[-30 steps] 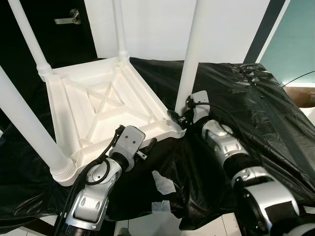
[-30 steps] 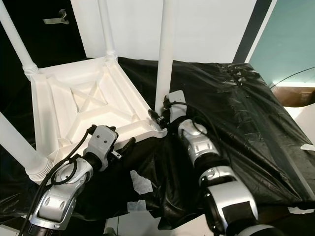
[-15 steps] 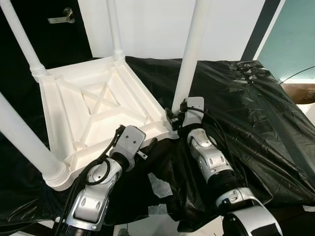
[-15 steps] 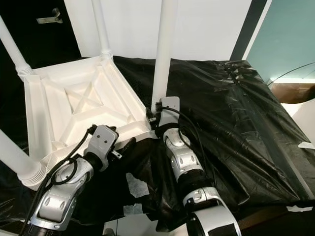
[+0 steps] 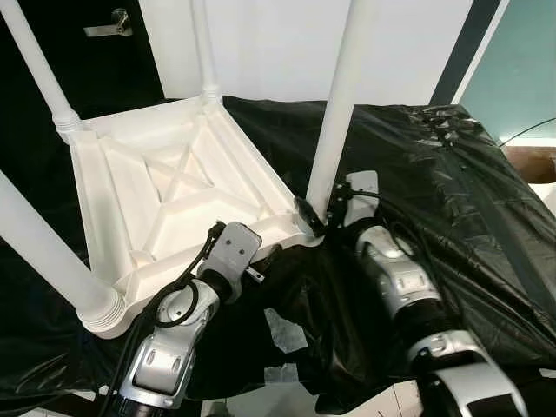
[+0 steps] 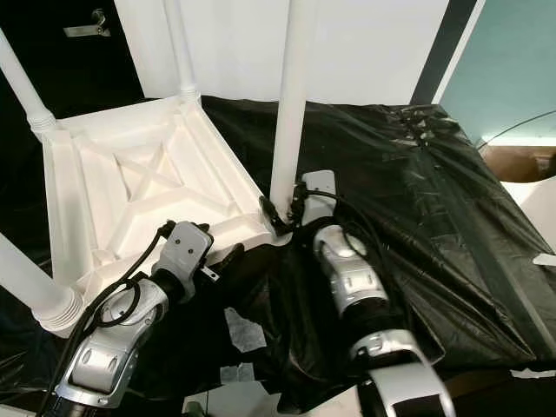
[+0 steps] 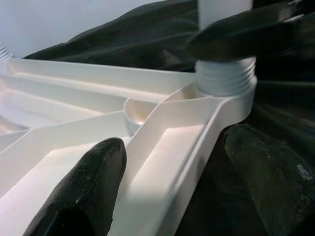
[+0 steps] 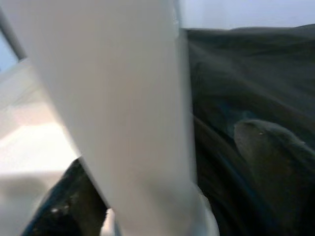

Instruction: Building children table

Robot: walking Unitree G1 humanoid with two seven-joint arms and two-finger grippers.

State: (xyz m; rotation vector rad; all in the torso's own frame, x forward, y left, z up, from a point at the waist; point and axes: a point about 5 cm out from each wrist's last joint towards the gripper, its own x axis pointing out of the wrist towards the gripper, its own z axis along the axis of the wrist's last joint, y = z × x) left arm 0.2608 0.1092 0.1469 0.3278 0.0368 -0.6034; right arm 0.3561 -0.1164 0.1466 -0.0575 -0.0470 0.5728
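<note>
From the head camera, left eye, I see the white children's table (image 5: 165, 191) lying upside down on the black plastic sheet (image 5: 452, 191) that covers the worktop, its four legs pointing up. My left hand (image 5: 266, 254) sits at the table's near rim, just short of the corner socket. My right hand (image 5: 311, 214) reaches in from the other side of that same corner, at the foot of the near-right leg (image 5: 339, 95). Scraps of white tape (image 5: 285, 328) lie on the sheet below the table's near edge.

In the right eye view a door handle (image 6: 87, 25) shows on the dark door beyond the table's far-left leg (image 6: 24, 82).

Through the left wrist camera, my black fingers (image 7: 83, 191) are spread apart and straddle the table's rim wall (image 7: 167, 167), one inside the frame and one outside, not pressing on it. Ahead sits the threaded collar (image 7: 225, 76) of the leg in its corner socket, with one dark finger of the right hand just above it.

Through the right wrist camera, which is blurred, the leg stands between my two fingers (image 8: 273, 147); I cannot tell whether they clamp it.
</note>
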